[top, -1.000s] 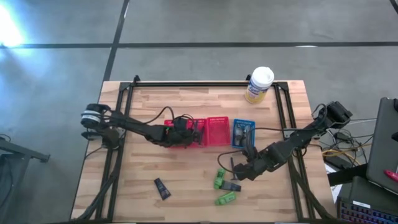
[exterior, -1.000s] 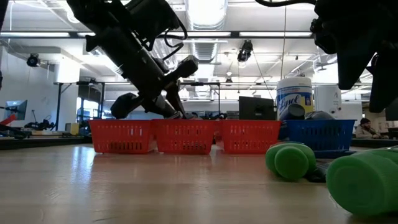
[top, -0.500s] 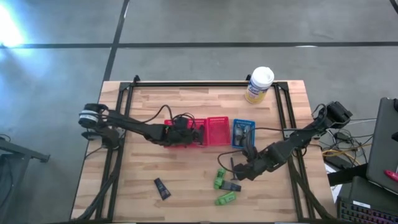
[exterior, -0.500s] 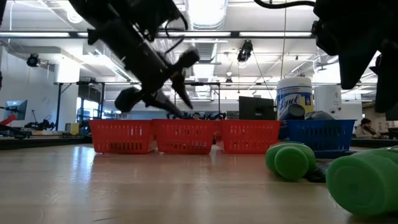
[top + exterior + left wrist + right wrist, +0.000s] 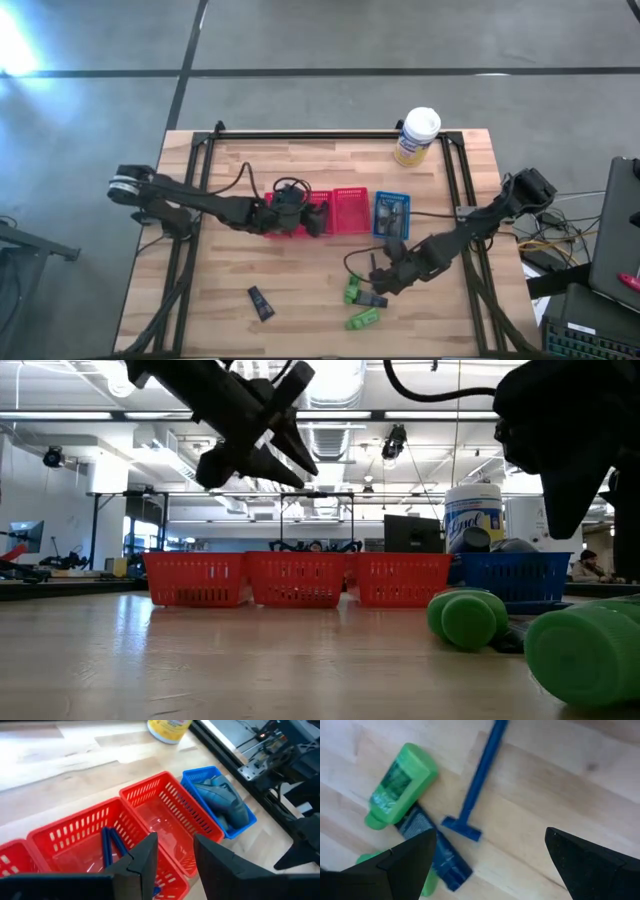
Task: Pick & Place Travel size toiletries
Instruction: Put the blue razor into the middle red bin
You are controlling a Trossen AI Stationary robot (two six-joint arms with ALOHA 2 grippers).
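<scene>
My left gripper [image 5: 175, 865] hangs open and empty above the row of red baskets [image 5: 350, 210]; the low view shows this gripper [image 5: 290, 445] well clear of their rims. Thin blue razors [image 5: 107, 847] lie in the middle red basket. Grey bottles [image 5: 225, 802] fill the blue basket [image 5: 391, 215]. My right gripper [image 5: 490, 870] is wide open, pointing down over a cluster lying on the table: a green tube [image 5: 400, 782], a dark tube [image 5: 437, 855] and a blue razor [image 5: 477, 780]. Another green tube [image 5: 362, 319] lies nearer the front edge. A lone black tube [image 5: 261, 303] lies front left.
A white-and-yellow canister [image 5: 417, 136] stands at the far edge, right of centre. Black frame rails [image 5: 200, 150] run along the table's far, left and right sides. Bare wood lies between the baskets and the lone black tube.
My left gripper has opened and risen out of the red basket, rolling as it went, and now hangs well above the rims. My right gripper has sunk a little toward the green tubes, still wide open.
</scene>
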